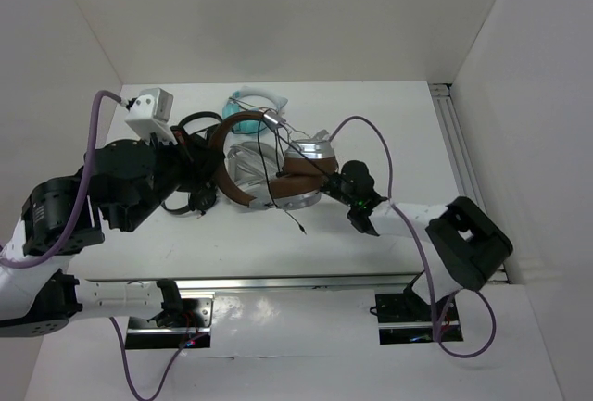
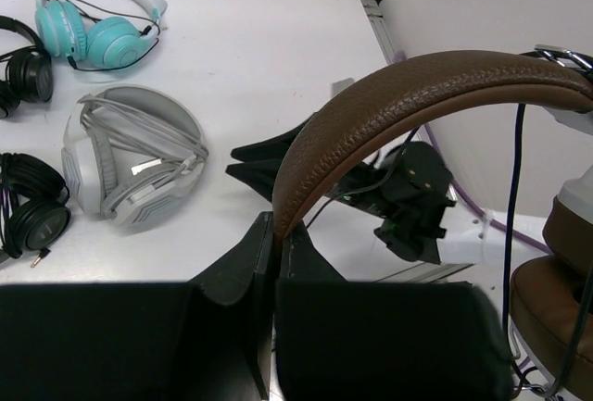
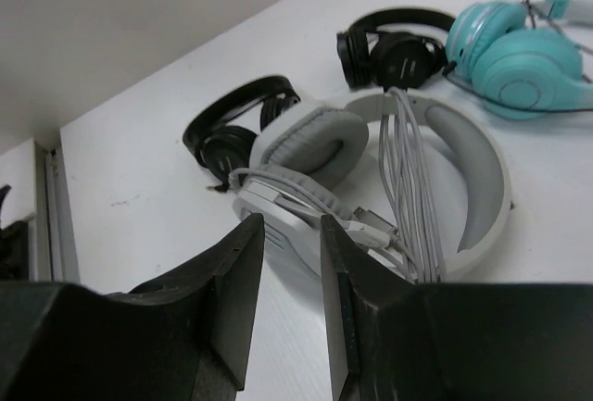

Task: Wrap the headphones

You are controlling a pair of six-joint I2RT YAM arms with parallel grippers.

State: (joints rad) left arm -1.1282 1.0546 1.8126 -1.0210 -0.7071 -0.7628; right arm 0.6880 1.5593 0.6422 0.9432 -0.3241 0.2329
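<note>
A: Biggest first. What's on the table (image 1: 408, 142)?

B: It's a white top with white walls around it. The largest thing lying on it is a light-grey pair (image 2: 130, 156), with its own grey cord bundled across it.

A: And the headphones (image 1: 306, 188)?

B: In the top view they sit mid-table, over that grey pair. The brown headband (image 2: 417, 86) arcs up out of the left gripper (image 2: 276, 239). The silver cups and brown pads are at the end towards the right arm. I can't tell whether the cups touch anything beneath them.

A: So the left one has them?

B: Yes — its fingers are clamped tight on the headband.

A: And the right gripper (image 3: 290, 234)?

B: It's just beside the ear cups. Its fingers are parted by a narrow gap and there's nothing between them.

A: Any other pairs?

B: There's a teal pair (image 2: 93, 35) at the far side and a black pair (image 2: 23, 72) near it. A second black pair (image 2: 32, 211) lies nearer the arms. Both black ones are on the left-arm side of the grey pair.

A: And the smallest thing?

B: The thin black cable (image 2: 509, 225) — it runs loose down past the ear pad. In the top view its free end shows just on the near side of the cups.
</note>
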